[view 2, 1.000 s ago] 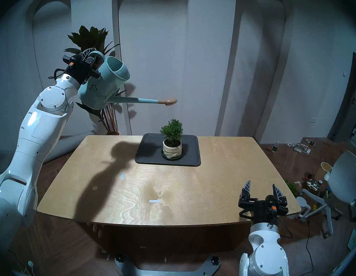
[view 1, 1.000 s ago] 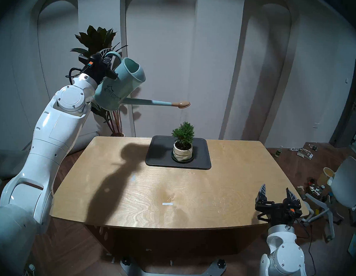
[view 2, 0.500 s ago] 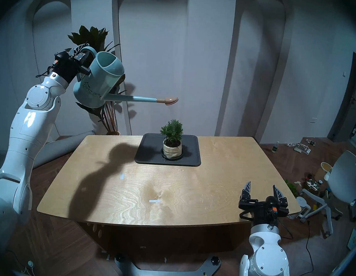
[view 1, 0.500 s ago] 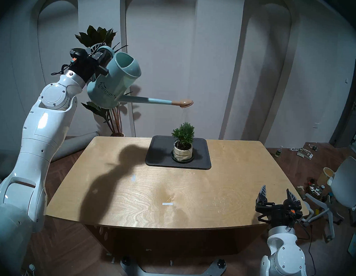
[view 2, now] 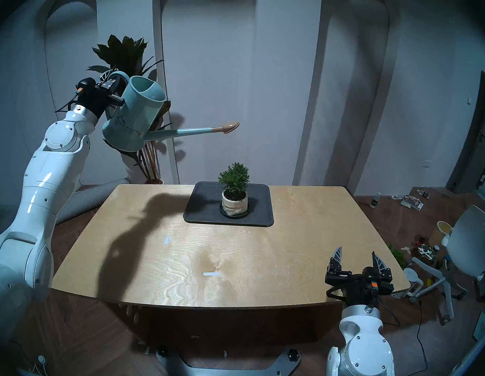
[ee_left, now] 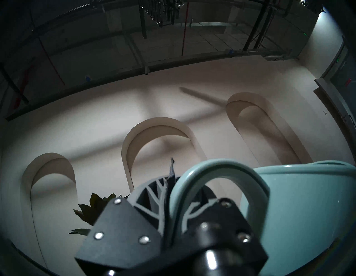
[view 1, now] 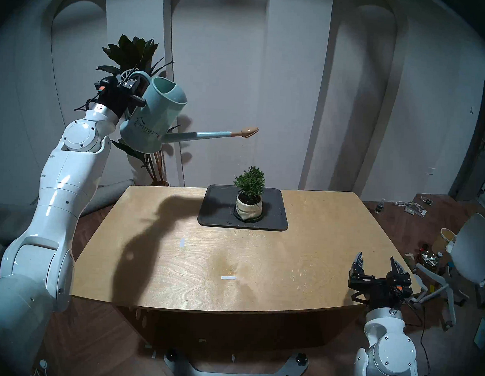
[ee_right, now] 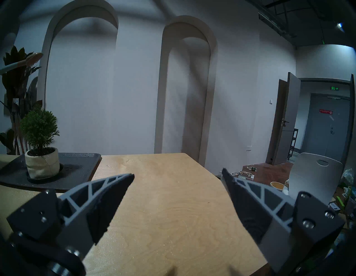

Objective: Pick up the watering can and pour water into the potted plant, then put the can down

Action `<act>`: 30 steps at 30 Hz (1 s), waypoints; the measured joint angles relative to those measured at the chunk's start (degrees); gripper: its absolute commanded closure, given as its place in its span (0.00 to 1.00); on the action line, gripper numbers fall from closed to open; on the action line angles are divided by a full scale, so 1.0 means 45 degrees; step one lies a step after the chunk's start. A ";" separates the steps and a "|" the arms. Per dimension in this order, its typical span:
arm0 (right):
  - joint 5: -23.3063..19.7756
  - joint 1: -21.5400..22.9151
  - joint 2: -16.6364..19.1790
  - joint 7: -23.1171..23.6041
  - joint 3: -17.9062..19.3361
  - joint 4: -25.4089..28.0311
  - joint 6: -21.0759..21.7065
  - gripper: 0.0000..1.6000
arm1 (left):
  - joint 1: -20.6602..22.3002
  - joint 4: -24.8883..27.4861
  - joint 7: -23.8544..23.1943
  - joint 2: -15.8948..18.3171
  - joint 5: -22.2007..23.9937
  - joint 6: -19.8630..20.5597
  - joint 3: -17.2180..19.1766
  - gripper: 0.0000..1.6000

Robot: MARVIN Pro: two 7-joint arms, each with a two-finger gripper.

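My left gripper (view 1: 130, 78) is shut on the loop handle (ee_left: 221, 171) of the pale teal watering can (view 1: 152, 117), held high beyond the table's far left corner. The can leans to the right. Its long spout slopes slightly upward to the tan rose (view 1: 250, 132), which hangs above and a little left of the potted plant (view 1: 249, 181). The plant's cream pot (view 1: 248, 206) stands on a black tray (view 1: 277, 223). A few drops show under the rose. My right gripper (view 1: 376, 258) stands open and empty over the table's near right corner, fingers (ee_right: 107, 198) spread wide.
A wooden table (view 1: 231, 267) carries two small tape marks (view 1: 228, 278). A tall dark floor plant (view 1: 133, 51) stands right behind the can. A white chair (view 1: 474, 246) and floor clutter lie to the right.
The can has tipped back, so the rose has risen and the falling stream has thinned to drops. My left wrist swung left, then partly back. The right arm has not moved.
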State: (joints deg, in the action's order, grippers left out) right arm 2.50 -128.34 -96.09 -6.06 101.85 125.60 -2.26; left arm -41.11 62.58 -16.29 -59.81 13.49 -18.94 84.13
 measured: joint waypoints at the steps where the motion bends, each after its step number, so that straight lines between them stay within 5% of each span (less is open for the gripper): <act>1: 0.0000 0.0004 -0.0001 0.0001 0.0000 0.0000 0.0000 0.00 | 0.0032 -0.0019 0.0016 -0.0038 -0.0031 0.0017 0.0000 1.00; 30: 0.0015 0.0056 -0.0027 0.0026 0.0003 -0.0004 0.0000 0.00 | 0.1113 -0.0409 -0.1927 -0.0062 -0.1109 -0.0450 -0.0171 1.00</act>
State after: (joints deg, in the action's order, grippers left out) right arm 2.56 -128.09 -96.21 -5.94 101.87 125.58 -2.26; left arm -36.10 60.74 -24.96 -60.09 8.50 -20.96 83.36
